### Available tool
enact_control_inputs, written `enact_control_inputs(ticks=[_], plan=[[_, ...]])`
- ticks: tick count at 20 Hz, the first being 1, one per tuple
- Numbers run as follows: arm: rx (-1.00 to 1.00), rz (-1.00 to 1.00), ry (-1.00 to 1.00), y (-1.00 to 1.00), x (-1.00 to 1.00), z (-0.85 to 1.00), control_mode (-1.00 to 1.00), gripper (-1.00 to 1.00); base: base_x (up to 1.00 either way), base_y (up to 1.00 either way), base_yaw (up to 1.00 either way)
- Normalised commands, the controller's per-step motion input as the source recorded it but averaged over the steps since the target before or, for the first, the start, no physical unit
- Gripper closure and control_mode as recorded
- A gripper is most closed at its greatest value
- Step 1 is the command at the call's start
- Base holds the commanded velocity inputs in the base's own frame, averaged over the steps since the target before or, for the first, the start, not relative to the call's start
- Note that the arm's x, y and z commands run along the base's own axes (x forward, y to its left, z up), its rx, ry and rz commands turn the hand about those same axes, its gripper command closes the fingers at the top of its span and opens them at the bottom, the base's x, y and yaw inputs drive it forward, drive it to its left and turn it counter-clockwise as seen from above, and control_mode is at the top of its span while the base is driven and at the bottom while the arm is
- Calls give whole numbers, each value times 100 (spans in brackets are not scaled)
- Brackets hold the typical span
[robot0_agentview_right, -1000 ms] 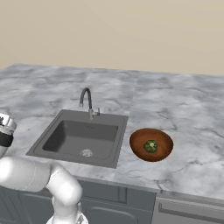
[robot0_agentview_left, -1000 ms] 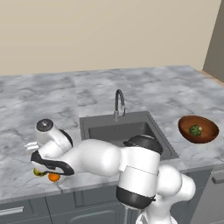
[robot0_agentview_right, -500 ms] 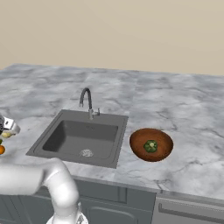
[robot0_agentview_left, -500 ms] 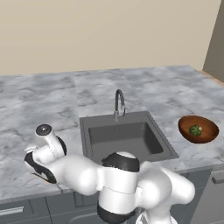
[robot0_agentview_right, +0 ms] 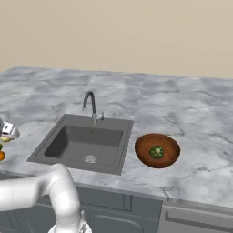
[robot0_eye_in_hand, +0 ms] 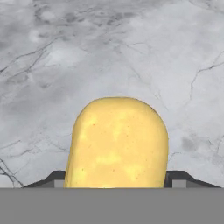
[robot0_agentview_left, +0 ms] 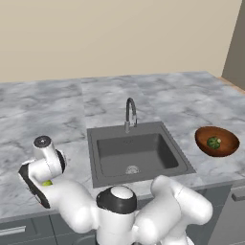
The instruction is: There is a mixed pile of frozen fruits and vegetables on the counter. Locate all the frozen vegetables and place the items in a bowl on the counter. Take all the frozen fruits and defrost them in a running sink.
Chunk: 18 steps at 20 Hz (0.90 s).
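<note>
So the end effector [robot0_eye_in_hand: 116, 181] is parked way off at the left end of the table [robot0_agentview_left: 143, 95], down low over the marbled top near the front edge. In the hand view a pale yellow potato [robot0_eye_in_hand: 117, 142] sits right between the two dark fingertips [robot0_eye_in_hand: 177, 178], which hug it on both sides, so it looks pinched on the potato, though I can't tell for sure that the pads are actually pressing. Nothing but bare stone lies past it.

In the left base view the robot's own white wrist and elbow cover most of that spot, and just a bit of yellow-green fruit [robot0_agentview_left: 47, 183] peeks out right under the hand. From the right base view there's an orange ball [robot0_agentview_right: 2, 155] on the table just beside the hand, at the picture's left edge.

To the right of the end effector comes the sink [robot0_agentview_left: 136, 153], dark grey, with its curved faucet [robot0_agentview_left: 130, 112] at the back rim. No water visible from the spout.

Well beyond the sink, far right, the reddish-brown bowl [robot0_agentview_right: 144, 154] sits on the table with a green broccoli floret [robot0_agentview_right: 157, 152] inside it.
</note>
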Motion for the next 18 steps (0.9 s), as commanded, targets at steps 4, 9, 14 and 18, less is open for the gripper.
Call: enact_control_inputs(ticks=[4,9,14,18], plan=[[0,0,0,-22,0,18,-100,100,0,0,0],[0,0,0,-62,1,2,-100,100,0,0,0],[0,0,0,-73,8,0,-100,100,0,0,0],[0,0,0,-75,8,1,-100,100,0,0,0]])
